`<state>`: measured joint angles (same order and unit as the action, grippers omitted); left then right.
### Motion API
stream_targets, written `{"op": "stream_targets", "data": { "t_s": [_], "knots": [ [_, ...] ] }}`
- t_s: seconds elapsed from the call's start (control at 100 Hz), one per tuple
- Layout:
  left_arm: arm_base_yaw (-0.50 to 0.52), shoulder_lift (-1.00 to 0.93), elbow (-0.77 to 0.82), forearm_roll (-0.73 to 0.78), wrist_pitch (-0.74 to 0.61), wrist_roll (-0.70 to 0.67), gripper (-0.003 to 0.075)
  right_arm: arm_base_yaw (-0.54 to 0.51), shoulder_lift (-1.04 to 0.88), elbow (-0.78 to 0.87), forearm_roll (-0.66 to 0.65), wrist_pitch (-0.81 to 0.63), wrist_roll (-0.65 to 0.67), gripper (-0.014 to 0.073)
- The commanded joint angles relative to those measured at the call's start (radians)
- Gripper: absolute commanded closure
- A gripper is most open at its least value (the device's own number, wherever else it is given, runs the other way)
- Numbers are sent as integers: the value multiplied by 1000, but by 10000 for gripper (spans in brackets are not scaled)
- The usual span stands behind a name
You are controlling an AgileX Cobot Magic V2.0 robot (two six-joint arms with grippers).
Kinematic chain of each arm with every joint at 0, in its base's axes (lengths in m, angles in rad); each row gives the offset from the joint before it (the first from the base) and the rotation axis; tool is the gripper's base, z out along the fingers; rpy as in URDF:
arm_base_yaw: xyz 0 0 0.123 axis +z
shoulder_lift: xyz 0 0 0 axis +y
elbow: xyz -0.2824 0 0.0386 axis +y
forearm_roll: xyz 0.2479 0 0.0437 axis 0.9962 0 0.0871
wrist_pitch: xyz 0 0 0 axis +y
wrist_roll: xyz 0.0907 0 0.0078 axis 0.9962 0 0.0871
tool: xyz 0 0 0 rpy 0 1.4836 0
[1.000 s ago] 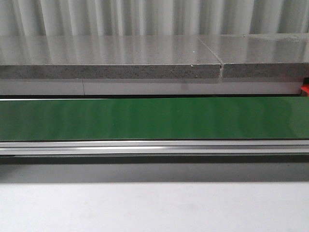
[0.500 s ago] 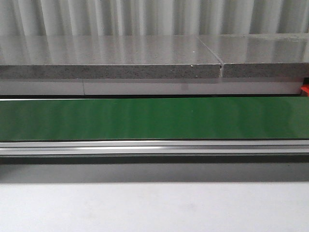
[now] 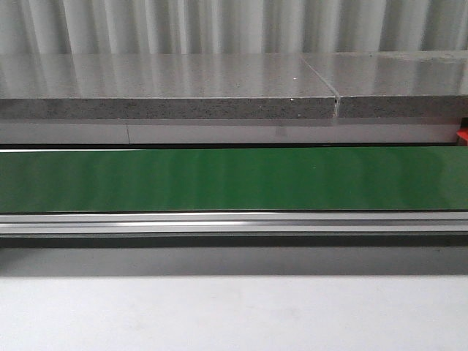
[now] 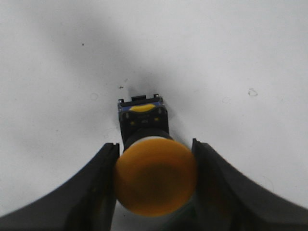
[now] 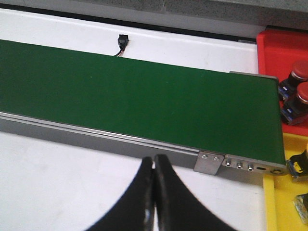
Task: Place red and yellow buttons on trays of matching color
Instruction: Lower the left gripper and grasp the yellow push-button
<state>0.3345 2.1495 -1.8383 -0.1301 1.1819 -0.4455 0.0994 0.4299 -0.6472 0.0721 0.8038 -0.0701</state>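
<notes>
In the left wrist view a yellow button (image 4: 155, 175) with a black base stands on the white table, and my left gripper (image 4: 155, 179) is shut on its round cap. My right gripper (image 5: 153, 166) is shut with nothing in it, over the white table just before the conveyor's near rail. Past the belt's end the right wrist view shows the red tray (image 5: 281, 48) with two red buttons (image 5: 299, 72) in it, and the yellow tray (image 5: 291, 192) holding parts of button bases. Neither gripper shows in the front view.
A green conveyor belt (image 3: 234, 179) with a metal rail (image 3: 234, 221) crosses the front view. A grey stone ledge (image 3: 168, 108) runs behind it. A small black plug with a wire (image 5: 122, 42) lies beyond the belt.
</notes>
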Motion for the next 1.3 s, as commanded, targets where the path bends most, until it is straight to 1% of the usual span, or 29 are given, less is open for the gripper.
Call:
{"op": "stream_targets", "data": {
  "t_s": [0.0, 0.05, 0.1, 0.23, 0.31, 0.4, 0.53, 0.67, 0.78, 0.92, 1.07, 1.29],
  "knots": [
    [0, -80, -60, -8, 23, 48, 598, 3, 4, -25, 6, -63, -6, 662],
    [0, -90, -67, -8, 38, 84, 598, 3, 4, -25, 6, -63, -6, 662],
    [-2, -103, -68, -8, 54, 149, 597, 3, 4, -25, 6, -63, -6, 662],
    [-10, -132, -68, 1, 74, 195, 598, 3, 4, -25, 6, -63, -6, 662],
    [-15, -162, -68, 1, 87, 259, 598, 3, 4, -25, 6, -63, -6, 662],
    [-16, -198, -68, -2, 84, 269, 598, 3, 4, -25, 6, -63, -6, 662],
    [-40, -263, -55, -2, 88, 372, 597, 3, 4, -25, 6, -63, -6, 662],
    [-74, -363, 33, 0, 85, 417, 598, 3, 4, -25, 6, -63, -6, 662],
    [-82, -433, 113, 2, 82, 460, 598, 3, 4, -25, 6, -63, -6, 662],
    [-82, -508, 236, 12, 40, 491, 598, 3, 4, -25, 6, -63, -6, 662],
    [-82, -535, 350, 6, 4, 515, 597, 3, 4, -25, 6, -63, -6, 662],
    [-91, -535, 420, -34, -49, 537, 597, 3, 4, -25, 6, -63, -6, 662]
  ]
}}
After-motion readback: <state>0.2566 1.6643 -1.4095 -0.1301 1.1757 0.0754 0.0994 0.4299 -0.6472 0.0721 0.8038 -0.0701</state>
